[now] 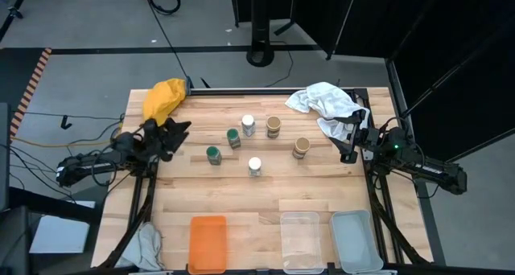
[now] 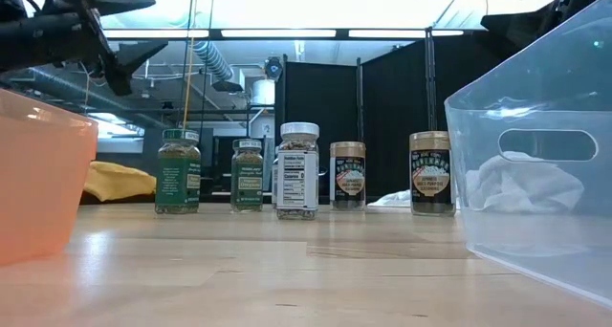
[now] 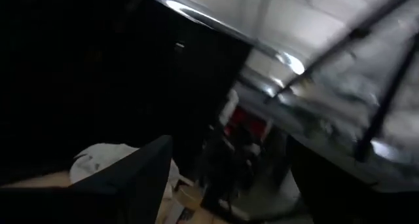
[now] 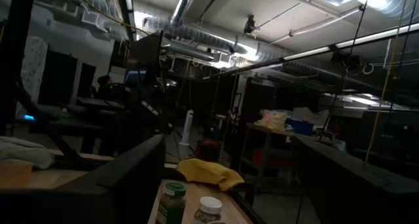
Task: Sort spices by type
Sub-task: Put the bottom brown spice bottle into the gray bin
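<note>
**Six jars clustered mid-desk, both arms at the side edges**

Left pincer (image 1: 179, 132) sits over the desk's left edge, near the yellow cloth (image 1: 163, 99). Its fingers are spread wide and hold nothing. Right pincer (image 1: 348, 143) sits at the right edge, just beside the white cloth (image 1: 328, 103); its fingers are spread wide, and nothing shows in them.

All jars are upright on the desk (image 1: 201, 199), middle to far half, none touching:
- green-lid jar (image 1: 213, 154), nearest the left pincer, with a clear gap between them
- second green-lid jar (image 1: 233, 138), just beside the first, farther back
- white-lid jar (image 1: 248, 125), near the second green one, toward the far edge
- second white-lid jar (image 1: 255, 166), alone, nearest the trays
- tan-lid jar (image 1: 273, 127), just beside the far white one
- second tan-lid jar (image 1: 301, 147), rightmost, with open desk between it and the right pincer

Trays line the near edge: orange tray (image 1: 208, 243) left of centre, clear tray (image 1: 300, 241) and grey tray (image 1: 355, 240) side by side to the right. All three look empty.

A wide bare band of desk runs between the jars and the trays. The near-left corner holds a grey cloth. Cloths take up both far corners.
</note>
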{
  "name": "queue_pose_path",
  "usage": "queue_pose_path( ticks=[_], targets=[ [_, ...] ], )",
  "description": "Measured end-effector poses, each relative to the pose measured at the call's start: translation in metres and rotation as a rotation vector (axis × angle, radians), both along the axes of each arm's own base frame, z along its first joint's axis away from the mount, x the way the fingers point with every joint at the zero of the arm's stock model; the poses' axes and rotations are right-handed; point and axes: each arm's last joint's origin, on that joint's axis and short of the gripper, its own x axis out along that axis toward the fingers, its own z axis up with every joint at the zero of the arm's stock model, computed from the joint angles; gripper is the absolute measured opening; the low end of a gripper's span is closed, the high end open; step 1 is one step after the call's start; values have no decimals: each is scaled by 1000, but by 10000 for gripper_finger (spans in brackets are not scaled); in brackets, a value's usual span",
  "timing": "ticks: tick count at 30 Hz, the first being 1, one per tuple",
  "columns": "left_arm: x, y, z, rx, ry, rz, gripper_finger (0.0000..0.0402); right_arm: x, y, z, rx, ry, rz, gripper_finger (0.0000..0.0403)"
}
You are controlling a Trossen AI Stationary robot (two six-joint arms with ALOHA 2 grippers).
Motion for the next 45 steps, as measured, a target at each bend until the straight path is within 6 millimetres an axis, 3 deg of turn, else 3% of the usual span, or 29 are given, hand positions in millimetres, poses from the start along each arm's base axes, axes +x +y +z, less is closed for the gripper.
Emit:
queue_pose_path(
  ticks=[3, 9, 16, 25, 30, 38, 42, 45],
  targets=[
    [-3, 2, 4, -121, -96, 24, 305, 0, 0, 0, 0, 0, 0, 337],
    [-12, 4, 17, -145, -266, 145, 305, -2, 1, 5, 6, -53, 28, 337],
    [-18, 4, 24, -168, -377, 140, 305, -12, 10, 25, 341, -328, 406, 337],
    [-19, 5, 23, -175, -371, 199, 305, -39, 20, 50, 332, -668, 643, 337],
    [-20, 7, 22, -208, -374, 260, 305, -46, 21, 54, 284, -770, 612, 337],
    [-20, 7, 22, -227, -387, 259, 305, -52, 14, 63, 426, -973, 394, 337],
    [-22, 6, 26, -238, -442, 206, 305, -63, 18, 93, 382, -975, 384, 337],
    [-24, 5, 29, -221, -471, 176, 305, -70, 20, 125, 349, -845, 238, 337]
  ],
)
